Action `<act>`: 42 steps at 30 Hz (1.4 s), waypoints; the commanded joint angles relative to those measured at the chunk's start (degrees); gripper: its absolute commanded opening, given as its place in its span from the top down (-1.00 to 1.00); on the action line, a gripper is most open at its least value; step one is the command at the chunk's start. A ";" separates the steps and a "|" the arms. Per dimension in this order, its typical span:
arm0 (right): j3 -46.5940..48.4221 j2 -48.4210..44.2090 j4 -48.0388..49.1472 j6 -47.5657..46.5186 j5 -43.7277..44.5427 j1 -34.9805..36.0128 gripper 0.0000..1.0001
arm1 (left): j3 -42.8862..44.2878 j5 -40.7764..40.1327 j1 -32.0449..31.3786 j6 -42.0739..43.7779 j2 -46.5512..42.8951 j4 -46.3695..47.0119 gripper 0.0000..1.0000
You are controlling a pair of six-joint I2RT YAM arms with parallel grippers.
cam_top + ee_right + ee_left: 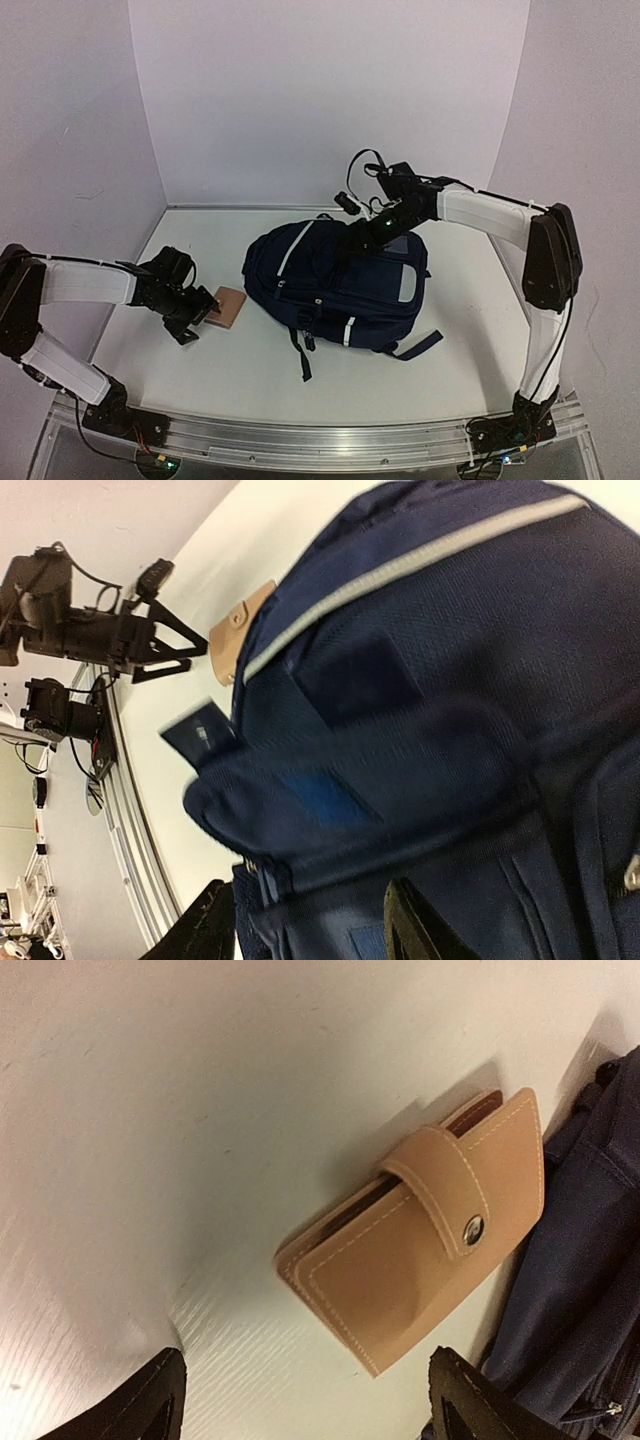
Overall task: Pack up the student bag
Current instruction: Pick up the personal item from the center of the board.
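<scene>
The large navy-blue fabric student bag (pixel 340 285) lies flat in the middle of the white table (pixel 200 395), its grey stripe facing up. Just off its left side, toward the table's left edge, lies a flat tan leather wallet (pixel 420 1250), closed by a strap with a metal snap (pixel 473 1228). One end of it lies close against the bag's fabric.

My left gripper (pixel 310 1400) hangs low over the table with its fingers spread wide. The wallet sits ahead of them, not yet between them. I take picking up the wallet to be my step here.

To do it well, I would move forward until the wallet's long stitched edges sit squarely between my fingers. Then I would come down until the tips almost touch the table before squeezing. The wallet is thin and lies flat, so a high grip would slide off its top face. I would grip away from the bag, so I don't pinch navy cloth along with the leather. I would also stay off the strap, which looks likely to give.

My right gripper (pixel 365 235) rests on the upper part of the bag, toward the far edge of the table. Its wrist view shows only blue fabric between the fingers. I cannot tell whether it is pinching the cloth or only resting there. The bag needs to be held open before I bring the wallet across.
</scene>
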 commanded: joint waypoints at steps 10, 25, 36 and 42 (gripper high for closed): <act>11.07 9.61 1.96 0.14 0.26 3.04 -0.06 | 1.44 2.65 1.82 3.10 9.55 14.32 0.10; 12.27 12.10 1.63 0.90 1.04 3.30 -0.39 | 12.31 -3.69 1.75 10.80 -0.02 -4.33 1.00; 8.70 6.74 0.61 1.74 -1.22 0.85 -0.53 | 30.33 4.27 1.24 21.75 -7.74 -4.13 1.00; 7.61 4.11 -1.26 4.38 -10.86 -5.89 -0.79 | 43.56 14.74 -3.96 27.24 2.07 0.57 1.00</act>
